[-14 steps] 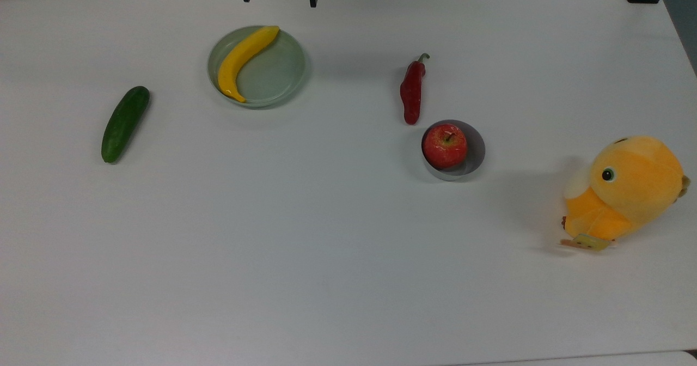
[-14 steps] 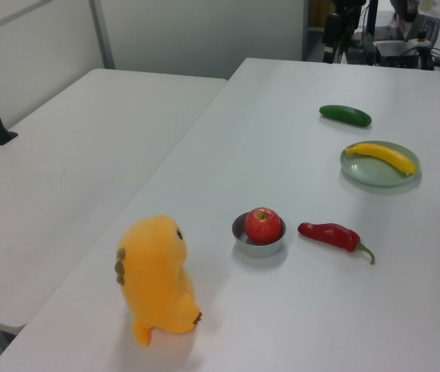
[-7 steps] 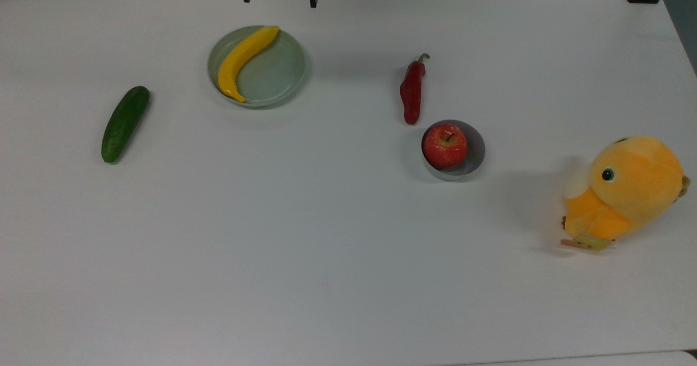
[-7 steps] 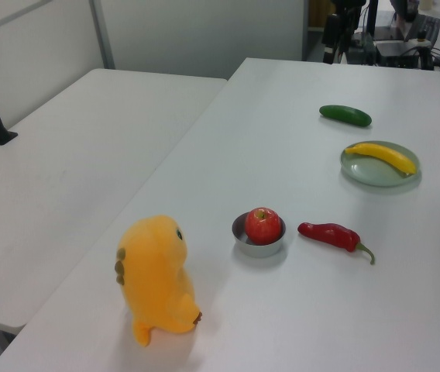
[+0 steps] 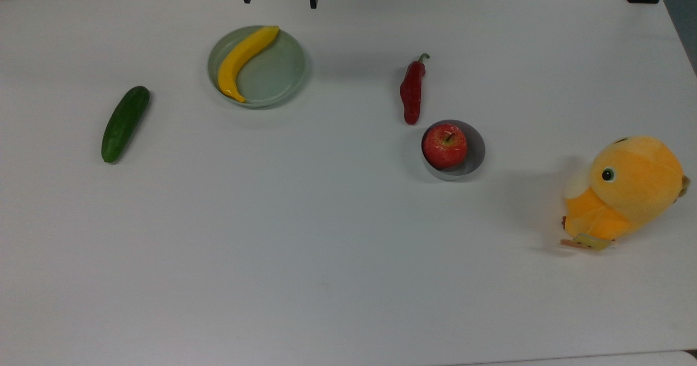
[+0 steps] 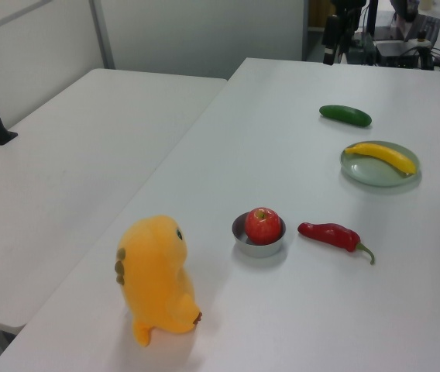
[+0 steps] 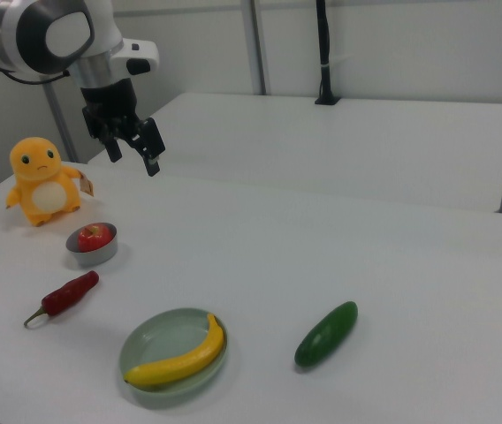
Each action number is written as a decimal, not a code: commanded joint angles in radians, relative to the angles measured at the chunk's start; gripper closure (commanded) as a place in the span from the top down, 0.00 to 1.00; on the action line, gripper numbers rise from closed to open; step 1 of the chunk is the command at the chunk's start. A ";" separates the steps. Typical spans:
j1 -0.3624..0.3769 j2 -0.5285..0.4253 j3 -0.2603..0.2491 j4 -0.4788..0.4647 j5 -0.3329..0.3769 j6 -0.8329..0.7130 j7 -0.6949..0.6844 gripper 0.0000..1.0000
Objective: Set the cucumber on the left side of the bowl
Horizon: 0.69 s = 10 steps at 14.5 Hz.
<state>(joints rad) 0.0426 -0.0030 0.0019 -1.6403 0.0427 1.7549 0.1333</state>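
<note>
In the top view, cucumber [image 5: 125, 124] lies far left; banana [image 5: 243, 61] on plate [image 5: 283, 77] — apple [image 5: 445, 145] in bowl [image 5: 475, 153] right.

The arm [image 7: 52, 34] is built of rounded white shells, with a grey disc cap set in a black ring on the joint housing and a dark band beside it. A thin dark cable trails off the housing. Below it sits a white wrist block with a small dark mark. The pincer [image 7: 132, 152] below the wrist block is black, its two blocky fingers [image 7: 152, 141] set apart and angular.
</note>
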 commanded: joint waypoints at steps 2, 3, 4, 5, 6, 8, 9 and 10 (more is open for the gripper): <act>0.011 -0.011 0.004 -0.022 0.022 -0.002 0.000 1.00; 0.014 -0.009 0.012 -0.033 0.022 0.000 0.003 1.00; 0.020 -0.009 0.018 -0.044 0.020 0.000 -0.003 1.00; 0.022 -0.009 0.020 -0.050 0.020 0.000 -0.003 1.00; 0.022 -0.009 0.020 -0.052 0.020 0.000 -0.006 1.00; 0.026 -0.008 0.020 -0.058 0.020 -0.002 -0.011 1.00; 0.039 -0.005 0.024 -0.068 0.019 -0.002 -0.011 1.00; 0.039 -0.002 0.030 -0.070 0.014 -0.002 -0.011 1.00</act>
<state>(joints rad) 0.0602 0.0026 0.0308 -1.6833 0.0430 1.7547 0.1319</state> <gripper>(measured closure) 0.000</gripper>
